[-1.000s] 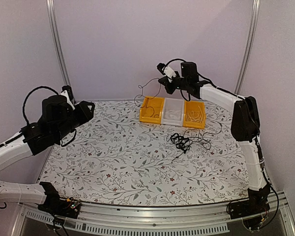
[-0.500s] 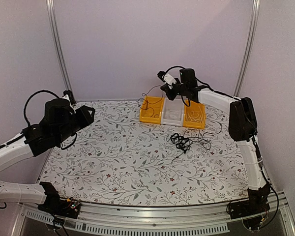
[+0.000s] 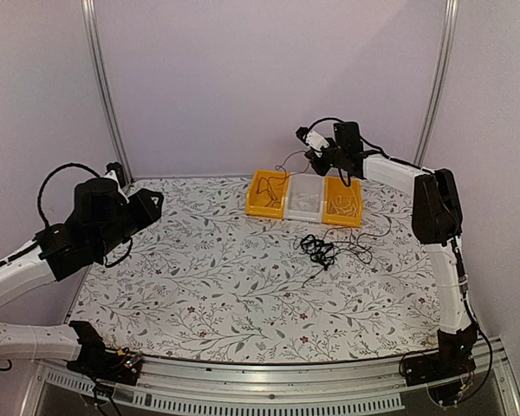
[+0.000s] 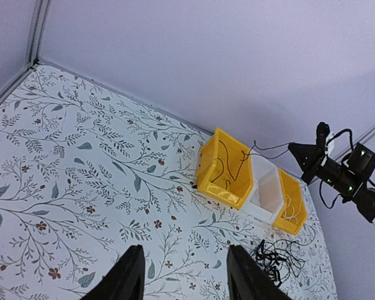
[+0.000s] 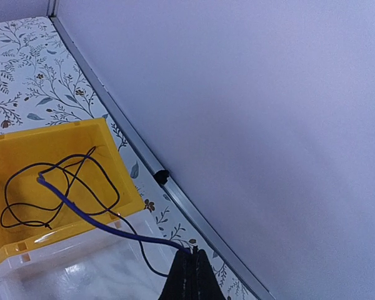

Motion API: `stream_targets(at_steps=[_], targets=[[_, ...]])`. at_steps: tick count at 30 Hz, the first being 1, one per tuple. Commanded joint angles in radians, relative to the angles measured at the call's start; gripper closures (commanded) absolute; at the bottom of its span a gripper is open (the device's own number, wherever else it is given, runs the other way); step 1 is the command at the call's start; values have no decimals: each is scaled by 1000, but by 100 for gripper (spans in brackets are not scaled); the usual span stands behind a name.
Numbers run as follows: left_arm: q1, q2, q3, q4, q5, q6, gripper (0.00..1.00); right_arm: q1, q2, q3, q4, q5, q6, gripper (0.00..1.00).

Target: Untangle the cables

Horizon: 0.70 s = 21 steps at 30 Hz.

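Observation:
A knotted clump of thin black cables (image 3: 321,250) lies on the floral table, right of centre, in front of the bins; it also shows in the left wrist view (image 4: 275,259). My right gripper (image 3: 312,156) hangs above the back of the bins. It is shut (image 5: 190,257) on one dark cable (image 5: 138,237) that runs down into the left yellow bin (image 5: 115,181), where it lies in loops. My left gripper (image 3: 152,204) is open and empty (image 4: 187,278), raised over the table's left side, far from the clump.
Three bins stand in a row at the back: a yellow one (image 3: 269,193), a clear one (image 3: 305,198) and a yellow one (image 3: 343,201) with pale wire in it. A loose strand trails right of the clump. A metal rail (image 5: 194,212) edges the back wall.
My right gripper has moved right and slightly down with the cable, from above the left bin to above the clear bin. My left arm has sunk a little.

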Motion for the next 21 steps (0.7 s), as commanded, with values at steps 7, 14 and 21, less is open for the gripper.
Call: stream_targets(at_steps=[7, 14, 21], targets=[[-17, -37, -13, -49, -3, -32, 53, 112, 38, 110, -32, -22, -70, 100], [-28, -92, 16, -172, -26, -77, 54, 178, 129, 162, -7, 0, -81, 100], [-42, -111, 60, -241, -56, -107, 57, 177, 238, 190, 27, 86, -112, 100]])
